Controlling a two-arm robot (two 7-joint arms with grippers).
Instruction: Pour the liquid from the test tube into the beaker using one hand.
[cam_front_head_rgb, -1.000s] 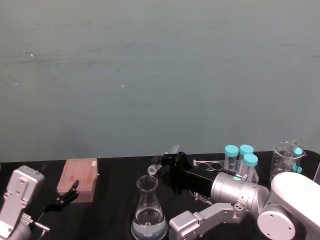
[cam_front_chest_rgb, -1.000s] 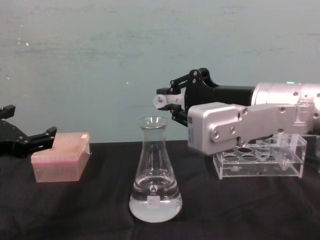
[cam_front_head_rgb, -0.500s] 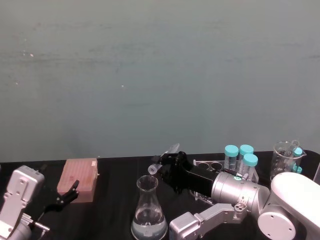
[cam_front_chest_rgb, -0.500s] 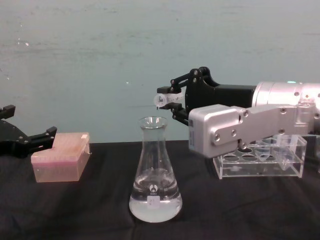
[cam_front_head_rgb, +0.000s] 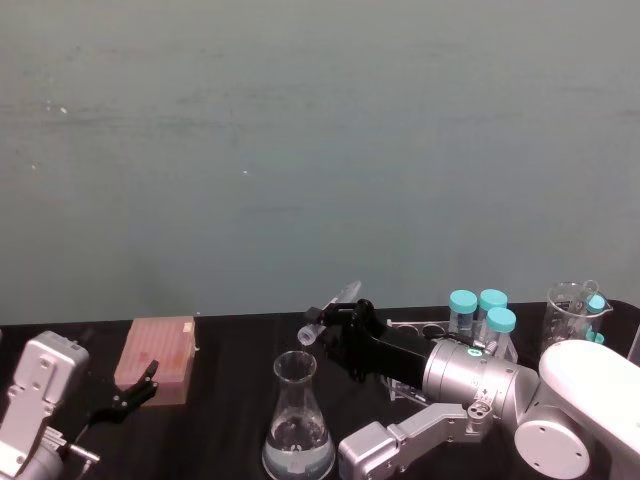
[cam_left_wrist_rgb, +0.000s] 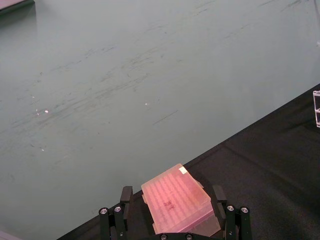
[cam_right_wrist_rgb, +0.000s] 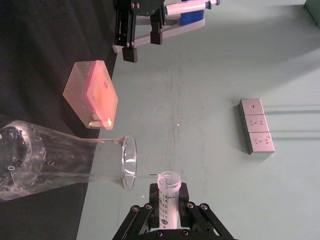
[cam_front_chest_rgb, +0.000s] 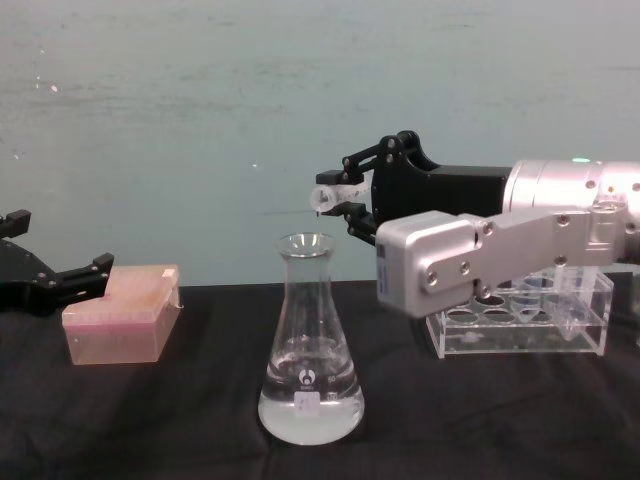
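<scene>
The beaker (cam_front_chest_rgb: 310, 345), a tall clear conical flask with a small white label, stands mid-table with clear liquid (cam_front_chest_rgb: 310, 418) pooled in its base. My right gripper (cam_front_chest_rgb: 352, 196) is shut on the test tube (cam_front_chest_rgb: 328, 197), a slim clear tube held nearly level. The tube's open mouth hangs just above the flask's rim and slightly to its right. In the head view the test tube (cam_front_head_rgb: 328, 311) slants down toward the beaker (cam_front_head_rgb: 297, 420). In the right wrist view the test tube (cam_right_wrist_rgb: 167, 196) sits between the fingers, close to the beaker's rim (cam_right_wrist_rgb: 129, 161). Whether liquid is inside the tube cannot be told. My left gripper (cam_front_chest_rgb: 52, 279) stands open at the far left.
A pink tip box (cam_front_chest_rgb: 121, 314) lies at the left, right by the left gripper's fingers (cam_left_wrist_rgb: 124, 216). A clear plastic rack (cam_front_chest_rgb: 520, 322) stands at the right behind my right arm, holding teal-capped tubes (cam_front_head_rgb: 478, 314). A glass beaker (cam_front_head_rgb: 572, 312) stands at the far right.
My right gripper has lifted the test tube slightly, so its mouth is a little higher above the flask's rim. The flask, the pink box and the left arm have not moved.
</scene>
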